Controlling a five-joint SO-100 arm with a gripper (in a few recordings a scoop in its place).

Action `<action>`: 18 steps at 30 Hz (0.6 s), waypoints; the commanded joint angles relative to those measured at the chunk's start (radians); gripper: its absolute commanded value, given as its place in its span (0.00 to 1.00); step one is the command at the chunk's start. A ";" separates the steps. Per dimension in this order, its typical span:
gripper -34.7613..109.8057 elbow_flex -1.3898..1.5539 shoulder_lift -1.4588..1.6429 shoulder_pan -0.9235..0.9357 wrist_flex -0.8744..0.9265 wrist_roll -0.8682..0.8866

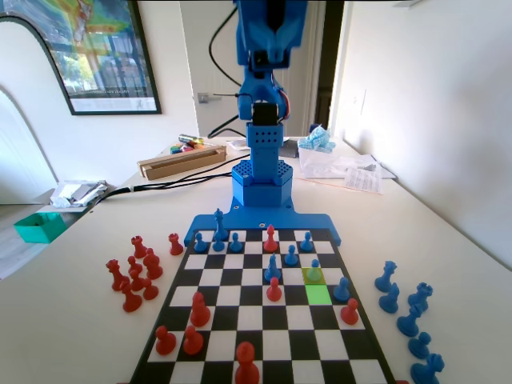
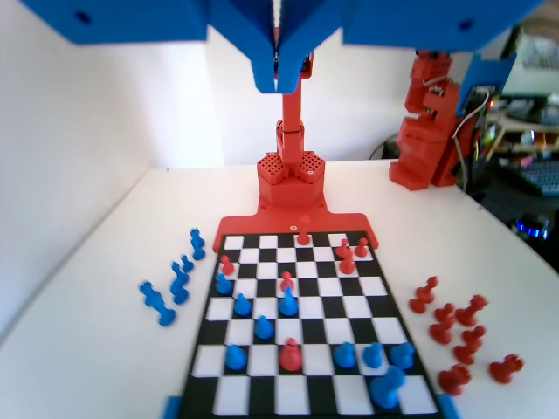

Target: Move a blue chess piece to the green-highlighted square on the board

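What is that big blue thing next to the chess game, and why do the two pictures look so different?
The blue thing is a robot arm. One camera stands at the far end of the board and looks at the arm. The other camera rides on the arm's wrist and looks down, so you see its gripper hanging from the top. The gripper looks shut and holds nothing. On the board stand red and blue chess pieces, and more wait on the table on both sides. One blue chess piece, a little pawn, stands on a yellowish square. Right in front of it is the green-highlighted square, which is empty.
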 commanded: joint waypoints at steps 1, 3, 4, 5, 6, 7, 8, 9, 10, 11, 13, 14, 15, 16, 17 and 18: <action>0.25 -0.140 -0.137 -0.043 -0.023 0.129; 0.25 -0.147 -0.193 -0.057 -0.055 0.209; 0.25 -0.147 -0.219 -0.063 -0.071 0.239; 0.25 -0.146 -0.244 -0.067 -0.081 0.267; 0.25 -0.143 -0.267 -0.075 -0.092 0.293; 0.25 -0.133 -0.287 -0.080 -0.109 0.318; 0.25 -0.123 -0.305 -0.084 -0.127 0.339; 0.25 -0.120 -0.331 -0.092 -0.135 0.351; 0.25 -0.118 -0.357 -0.098 -0.146 0.365; 0.25 -0.112 -0.380 -0.101 -0.156 0.382; 0.25 -0.092 -0.423 -0.107 -0.181 0.416; 0.25 -0.081 -0.446 -0.110 -0.195 0.434; 0.25 -0.067 -0.469 -0.110 -0.209 0.448; 0.25 -0.051 -0.492 -0.112 -0.227 0.463; 0.25 -0.038 -0.517 -0.114 -0.242 0.476; 0.25 -0.026 -0.546 -0.115 -0.258 0.486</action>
